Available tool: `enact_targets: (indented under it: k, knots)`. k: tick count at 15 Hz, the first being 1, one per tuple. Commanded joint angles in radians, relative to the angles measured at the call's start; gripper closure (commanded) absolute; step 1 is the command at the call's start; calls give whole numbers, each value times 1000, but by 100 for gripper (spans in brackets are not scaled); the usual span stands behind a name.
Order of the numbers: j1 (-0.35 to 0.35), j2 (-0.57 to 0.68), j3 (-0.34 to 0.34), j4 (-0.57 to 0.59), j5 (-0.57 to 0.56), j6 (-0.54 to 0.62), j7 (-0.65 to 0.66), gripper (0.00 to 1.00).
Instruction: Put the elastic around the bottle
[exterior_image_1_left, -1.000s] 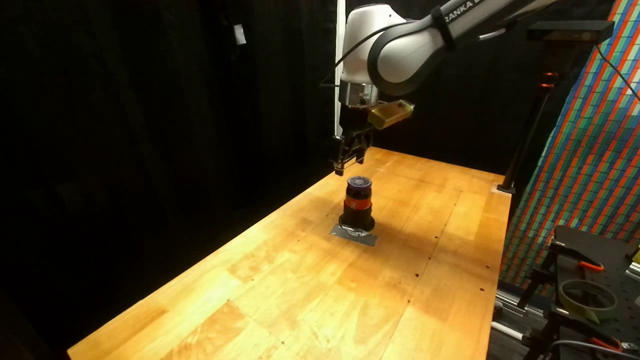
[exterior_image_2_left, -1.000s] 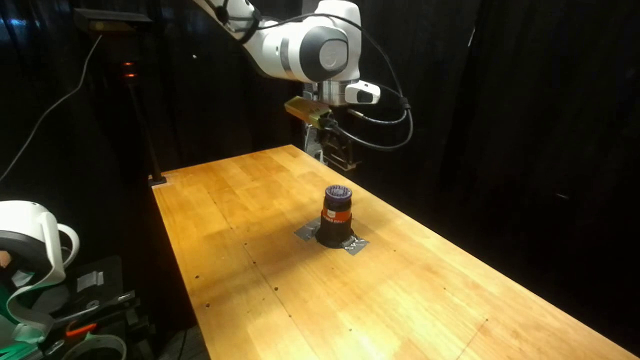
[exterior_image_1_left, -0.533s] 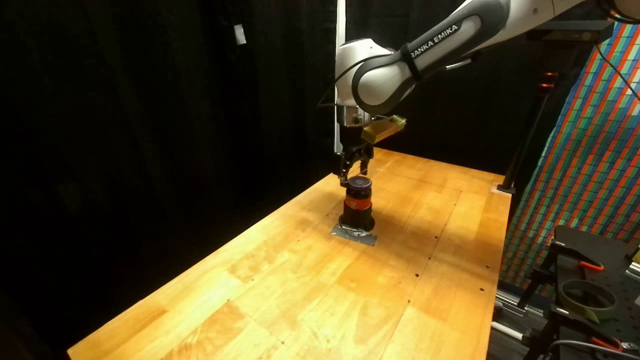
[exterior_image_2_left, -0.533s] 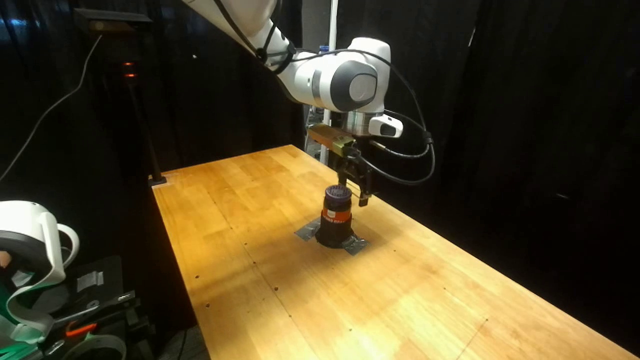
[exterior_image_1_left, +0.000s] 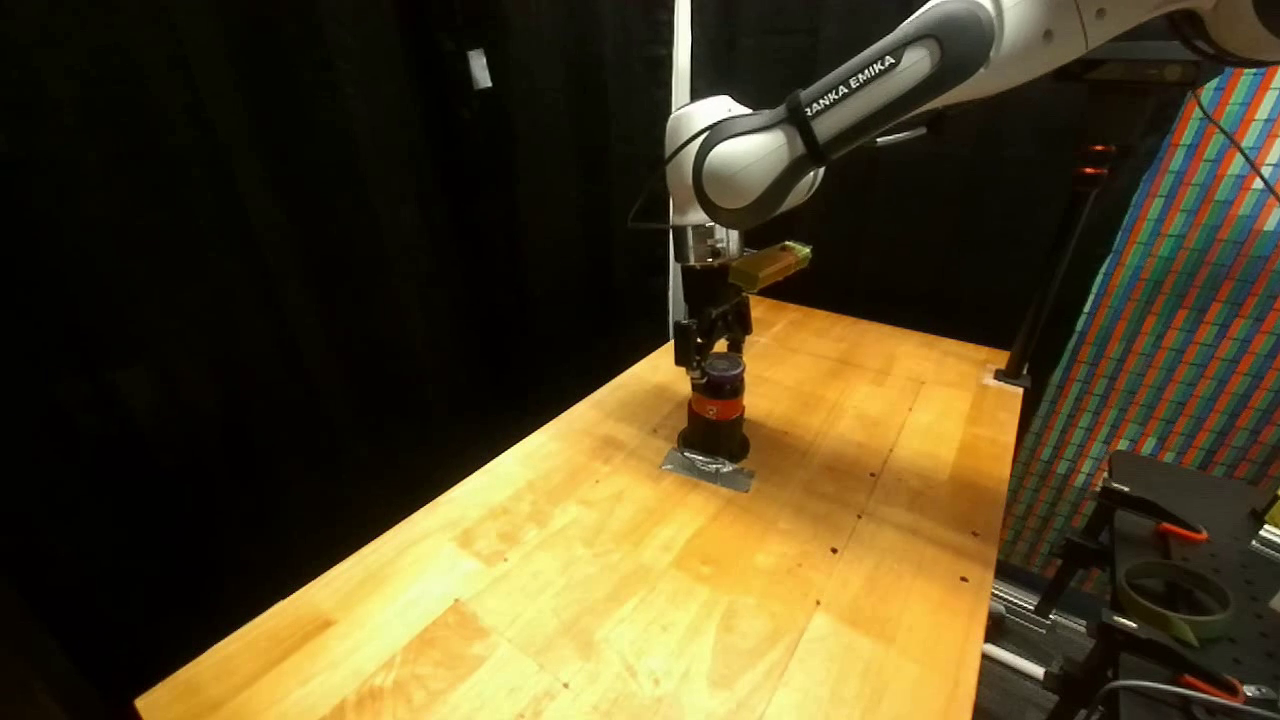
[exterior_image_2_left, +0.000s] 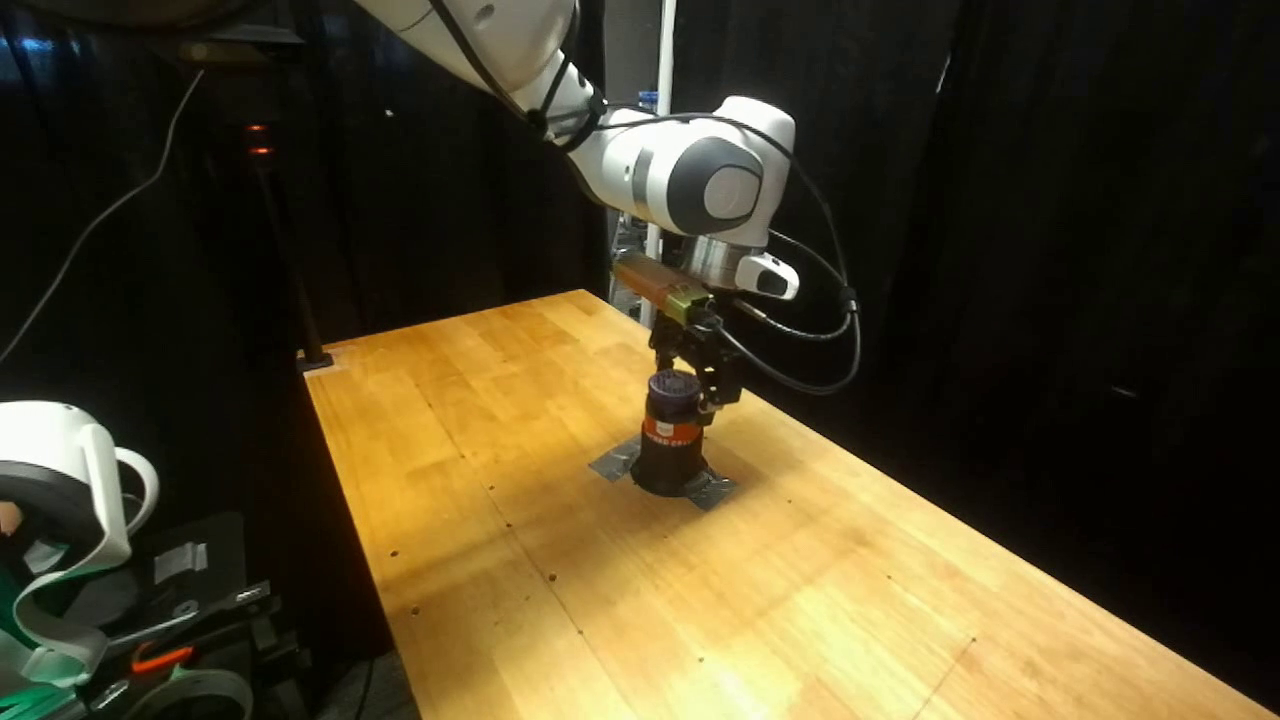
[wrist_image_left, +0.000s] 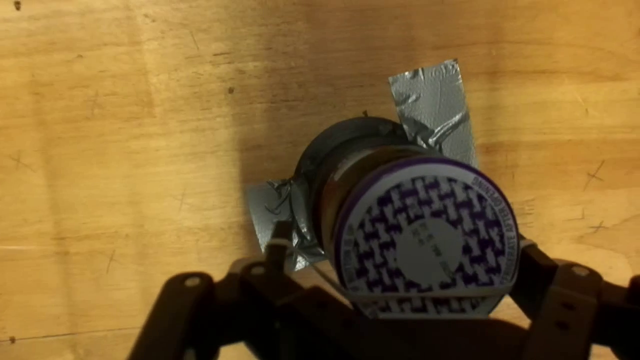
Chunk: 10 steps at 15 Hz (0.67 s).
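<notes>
Wooden table (exterior_image_2_left: 850, 560); on it black holder (exterior_image_2_left: 668, 470), grey tape (wrist_image_left: 437, 112)

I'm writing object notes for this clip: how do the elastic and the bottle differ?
The elastic is a thin, pale band; the bottle is a bulky, dark jar with a patterned purple-and-white lid. The elastic is stretched across the open gripper; the bottle stands upright in a black holder. Both show some pale colour.

Purple-and-white patterned bottle lid (wrist_image_left: 429, 240), orange label (exterior_image_2_left: 670, 432), silver tape (wrist_image_left: 436, 107)
</notes>
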Motion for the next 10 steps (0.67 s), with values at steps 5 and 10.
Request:
enact_targets:
  k: [5,10]
  knots:
    - [-26,-111,-1,-154,54,5,-40,0]
    - [-26,-181,0,-290,57,67,-45,0]
